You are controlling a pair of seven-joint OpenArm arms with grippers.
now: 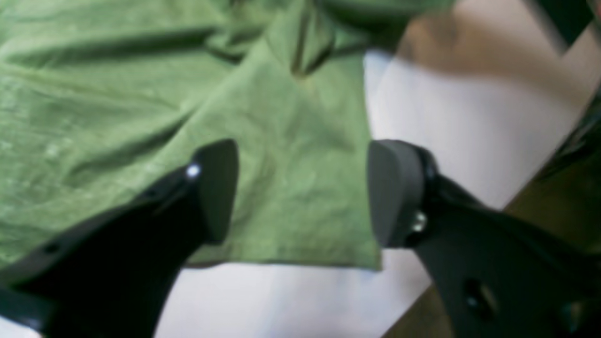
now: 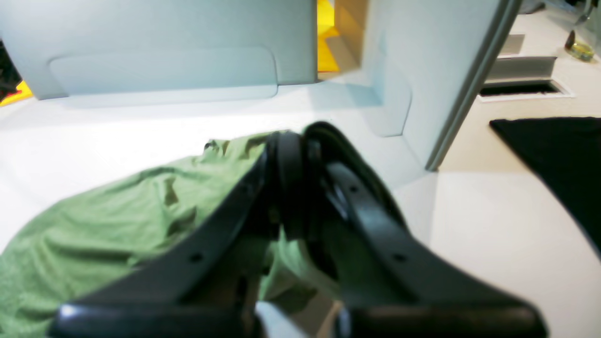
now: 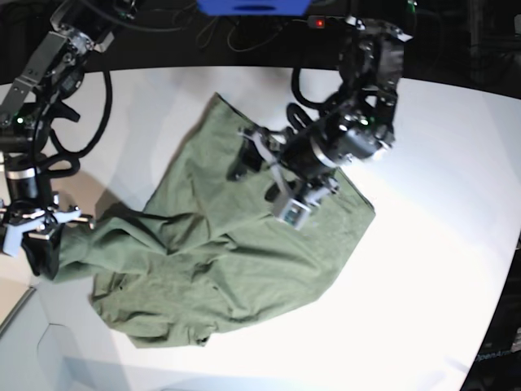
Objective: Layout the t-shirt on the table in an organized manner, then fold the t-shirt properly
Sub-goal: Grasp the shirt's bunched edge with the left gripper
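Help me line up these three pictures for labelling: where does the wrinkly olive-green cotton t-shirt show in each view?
Left wrist: the wrinkly olive-green cotton t-shirt fills the left and centre, its hem corner between the open left gripper.
Right wrist: lower left, pinched in the shut right gripper.
Base: centre, spread crumpled.
Shared landmark: the smooth white table.

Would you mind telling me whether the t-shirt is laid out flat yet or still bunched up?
Still bunched: the t-shirt lies wrinkled on the table, overlapping itself, one end gathered in the shut right gripper.
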